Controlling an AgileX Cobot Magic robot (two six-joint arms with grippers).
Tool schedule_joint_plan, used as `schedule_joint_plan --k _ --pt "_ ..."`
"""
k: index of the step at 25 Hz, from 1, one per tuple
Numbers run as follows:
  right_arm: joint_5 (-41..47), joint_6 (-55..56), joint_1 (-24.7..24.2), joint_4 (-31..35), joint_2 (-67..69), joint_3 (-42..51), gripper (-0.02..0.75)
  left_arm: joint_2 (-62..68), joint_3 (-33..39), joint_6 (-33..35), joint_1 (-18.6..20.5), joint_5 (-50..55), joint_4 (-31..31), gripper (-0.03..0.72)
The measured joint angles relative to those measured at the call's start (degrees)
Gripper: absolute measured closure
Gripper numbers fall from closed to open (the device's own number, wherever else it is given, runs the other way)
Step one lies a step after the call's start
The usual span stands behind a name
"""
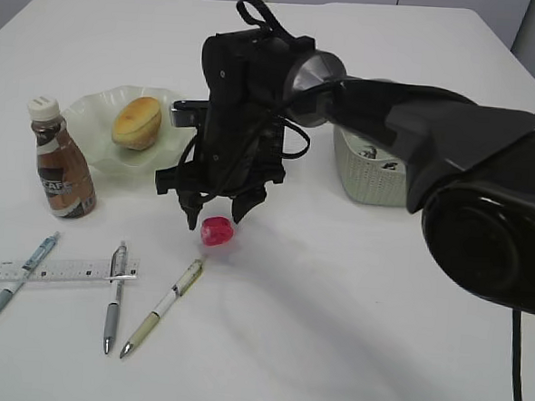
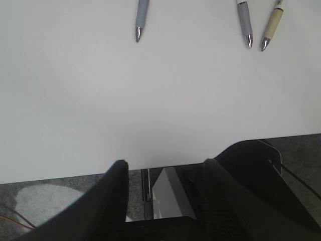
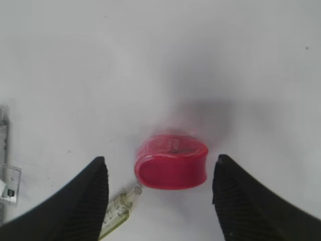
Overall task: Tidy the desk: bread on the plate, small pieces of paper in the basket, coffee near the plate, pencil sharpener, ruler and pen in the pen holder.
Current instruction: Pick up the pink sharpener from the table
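Observation:
A red pencil sharpener (image 1: 217,231) (image 3: 171,167) lies on the white desk (image 1: 352,297). My right gripper (image 1: 217,216) (image 3: 160,165) hangs just above it, open, one finger on each side and neither touching. The bread (image 1: 137,122) sits on the green plate (image 1: 86,117), with the coffee (image 1: 61,165) beside it. The ruler (image 1: 63,271) and three pens (image 1: 15,281) (image 1: 114,296) (image 1: 163,307) lie at the front left. Printed paper (image 1: 372,153) shows inside the basket (image 1: 368,184). My left gripper (image 2: 165,163) is open and empty at the desk's front edge.
The right arm reaches across the middle and hides the desk behind it. The cream pen's end (image 3: 118,213) lies just left of the sharpener, close to the left finger. In the left wrist view three pen tips (image 2: 141,20) (image 2: 244,25) (image 2: 271,27) point toward me.

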Motion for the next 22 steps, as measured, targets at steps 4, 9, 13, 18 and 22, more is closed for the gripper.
schedule_joint_plan --k 4,9,13,18,22 --pt "0.0 0.0 0.0 -0.7 0.8 0.0 0.23 0.0 0.0 0.0 0.0 0.0 0.0 0.345" --pt "0.0 0.0 0.0 -1.8 0.7 -0.1 0.23 0.0 0.0 0.0 0.0 0.0 0.0 0.345" --pt "0.0 0.0 0.0 -2.0 0.7 -0.1 0.23 0.0 0.0 0.0 0.0 0.0 0.0 0.345" --pt "0.0 0.0 0.0 -2.0 0.7 -0.1 0.23 0.0 0.0 0.0 0.0 0.0 0.0 0.345" --pt "0.0 0.0 0.0 -2.0 0.7 -0.1 0.23 0.0 0.0 0.0 0.0 0.0 -0.1 0.345"
